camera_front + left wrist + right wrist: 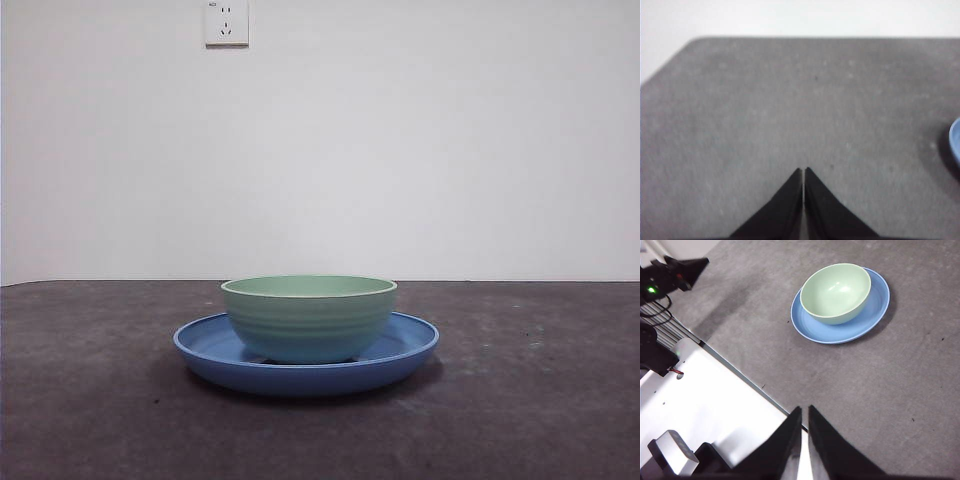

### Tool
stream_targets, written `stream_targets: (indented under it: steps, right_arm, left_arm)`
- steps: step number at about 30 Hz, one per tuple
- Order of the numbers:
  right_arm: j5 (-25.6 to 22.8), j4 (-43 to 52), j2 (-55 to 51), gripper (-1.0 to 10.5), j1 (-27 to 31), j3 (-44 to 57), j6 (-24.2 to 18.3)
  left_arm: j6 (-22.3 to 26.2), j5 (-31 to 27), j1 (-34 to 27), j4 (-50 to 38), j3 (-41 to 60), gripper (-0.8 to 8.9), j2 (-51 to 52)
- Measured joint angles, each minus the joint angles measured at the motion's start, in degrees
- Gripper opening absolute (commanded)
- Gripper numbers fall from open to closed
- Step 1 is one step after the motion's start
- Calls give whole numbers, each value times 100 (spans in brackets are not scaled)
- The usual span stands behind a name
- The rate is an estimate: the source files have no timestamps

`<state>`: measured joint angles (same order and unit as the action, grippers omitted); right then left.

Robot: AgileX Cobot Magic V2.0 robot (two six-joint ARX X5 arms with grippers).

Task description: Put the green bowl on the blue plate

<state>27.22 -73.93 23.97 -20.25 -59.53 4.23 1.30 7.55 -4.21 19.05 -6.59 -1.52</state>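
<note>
I see a dark grey table [540, 400] under a white wall [420, 150] with a white socket [227, 22], plus a white base panel [705, 400].

No text, label, brand or number can be read in any of the views. The wall socket [226, 22] at the upper left of the front view carries a small dark mark at its top left corner, too small to make out. The bowl [308, 317] and plate [400, 352] are unmarked.
</note>
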Motion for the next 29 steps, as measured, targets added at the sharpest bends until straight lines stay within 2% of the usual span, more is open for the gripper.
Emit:
stream_targets:
  steps: [16, 20, 29]
  right_arm:
    - [0, 2, 0, 19, 0, 0, 0]
    - [0, 0, 0, 19, 0, 0, 0]
    - [0, 2, 0, 19, 0, 0, 0]
  left_arm:
    - [-61, -31, 70, -610, 365, 7, 68]
    - [-66, -212, 195, -894, 474, 7, 120]
    - [-76, -472, 400, -881, 474, 7, 120]
